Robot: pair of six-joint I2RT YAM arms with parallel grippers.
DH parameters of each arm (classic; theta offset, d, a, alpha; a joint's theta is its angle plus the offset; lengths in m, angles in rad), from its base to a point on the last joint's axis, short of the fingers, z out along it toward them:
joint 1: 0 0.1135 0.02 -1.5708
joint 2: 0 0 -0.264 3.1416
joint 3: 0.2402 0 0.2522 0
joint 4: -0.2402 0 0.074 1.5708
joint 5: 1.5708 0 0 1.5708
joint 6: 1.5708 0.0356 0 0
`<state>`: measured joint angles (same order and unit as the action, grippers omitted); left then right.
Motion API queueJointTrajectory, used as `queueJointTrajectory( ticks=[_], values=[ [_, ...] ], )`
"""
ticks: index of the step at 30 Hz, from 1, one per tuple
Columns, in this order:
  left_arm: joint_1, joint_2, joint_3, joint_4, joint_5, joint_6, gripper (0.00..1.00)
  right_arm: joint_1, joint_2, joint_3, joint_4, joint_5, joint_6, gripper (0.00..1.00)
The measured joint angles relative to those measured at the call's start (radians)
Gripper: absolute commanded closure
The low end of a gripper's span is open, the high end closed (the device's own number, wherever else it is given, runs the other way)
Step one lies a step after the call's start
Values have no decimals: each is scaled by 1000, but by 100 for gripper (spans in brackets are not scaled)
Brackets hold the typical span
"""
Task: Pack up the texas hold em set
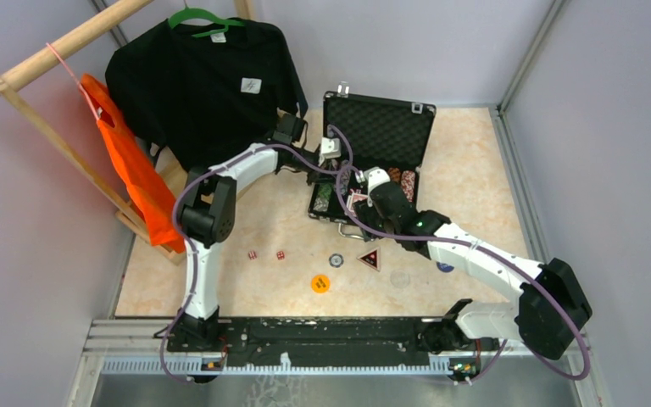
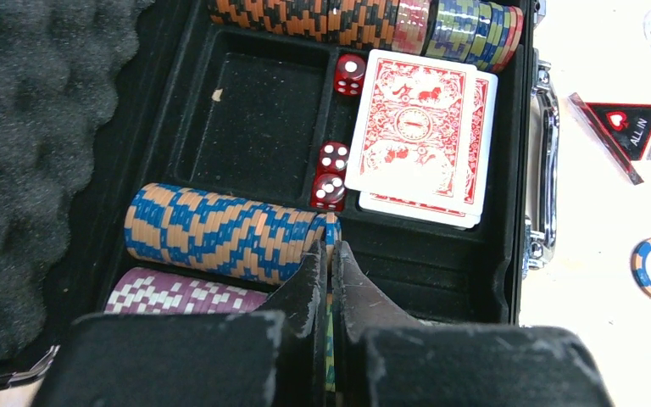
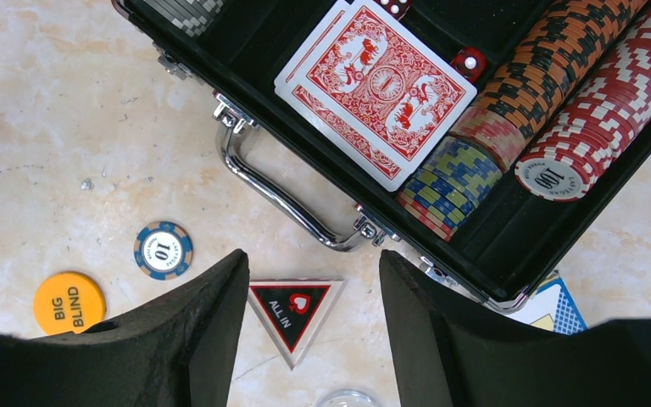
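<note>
- My left pincer [image 2: 331, 248] grips a striped chip [image 2: 331, 339]; I seat it upright against the blue row [image 2: 220, 231] in the case [image 2: 513, 212].
- My right pincer [image 3: 312, 259] hangs open over the ALL IN token [image 3: 294, 307], at 6 o'clock of the case.

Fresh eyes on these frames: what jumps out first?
The open black case sits far centre, holding chip rows and red-backed cards. The left pincer is shut at the end of the blue chip row, while the right pincer hangs open above the triangular ALL IN token outside the case.
</note>
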<state>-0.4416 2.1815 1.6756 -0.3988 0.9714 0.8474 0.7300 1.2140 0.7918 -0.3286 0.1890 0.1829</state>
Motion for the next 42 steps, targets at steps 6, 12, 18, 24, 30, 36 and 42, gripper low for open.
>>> queueJointTrajectory(
  ticks=[6,12,18,24,30,36,42],
  values=[
    [-21,13,0,-16,-12,10,100,0,0,0,0,0,0,41],
    [-27,37,0,-48,-15,21,100,0,0,0,0,-5,0,41],
    [-27,45,0,-53,-25,21,96,0,0,0,0,-8,0,41],
    [-27,48,2,-42,-37,6,77,0,0,0,1,-8,0,41],
    [-28,60,2,-18,-54,-24,74,0,0,-6,10,-8,0,41],
    [-32,59,-2,5,-70,-61,65,0,8,-8,10,-10,0,41],
    [-43,47,-21,23,-88,-105,56,0,9,-13,16,-13,0,41]
  ],
)
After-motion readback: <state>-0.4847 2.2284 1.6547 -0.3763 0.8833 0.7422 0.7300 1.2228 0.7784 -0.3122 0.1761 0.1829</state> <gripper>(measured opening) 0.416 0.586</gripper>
